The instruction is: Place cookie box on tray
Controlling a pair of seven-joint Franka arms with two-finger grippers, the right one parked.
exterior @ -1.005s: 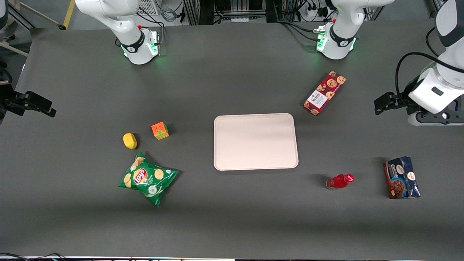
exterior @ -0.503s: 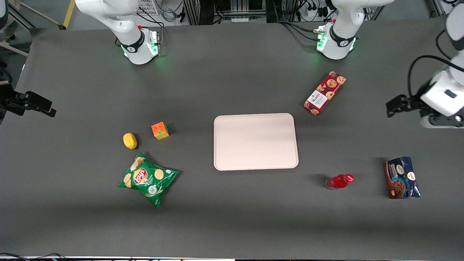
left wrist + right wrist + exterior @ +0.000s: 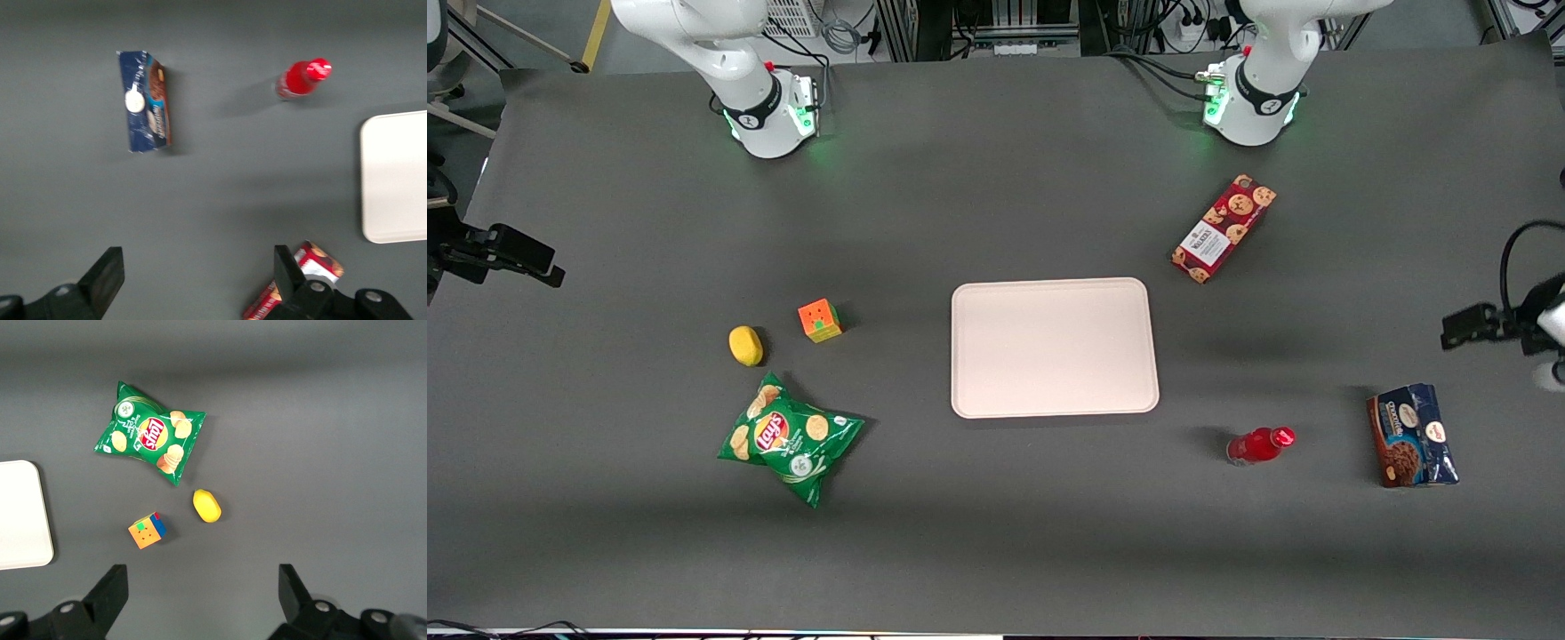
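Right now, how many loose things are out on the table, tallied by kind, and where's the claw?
Boxes: 2, cookie box, red box
Tray: 1
Bottle: 1
Chip bag: 1
Cube: 1
Lemon: 1
Total: 7
Claw open, above the table, farther than the cookie box.

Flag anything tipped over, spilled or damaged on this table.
Nothing stands out: the red bottle is upright near the tray, nothing spilled. The cookie box lies flat, intact. The gripper hovers open above the table.

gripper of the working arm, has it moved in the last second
Yes. In the front view the gripper, open, has slid toward the working arm's end of the table and nearer the camera, closing on the cookie box, which has stayed put.
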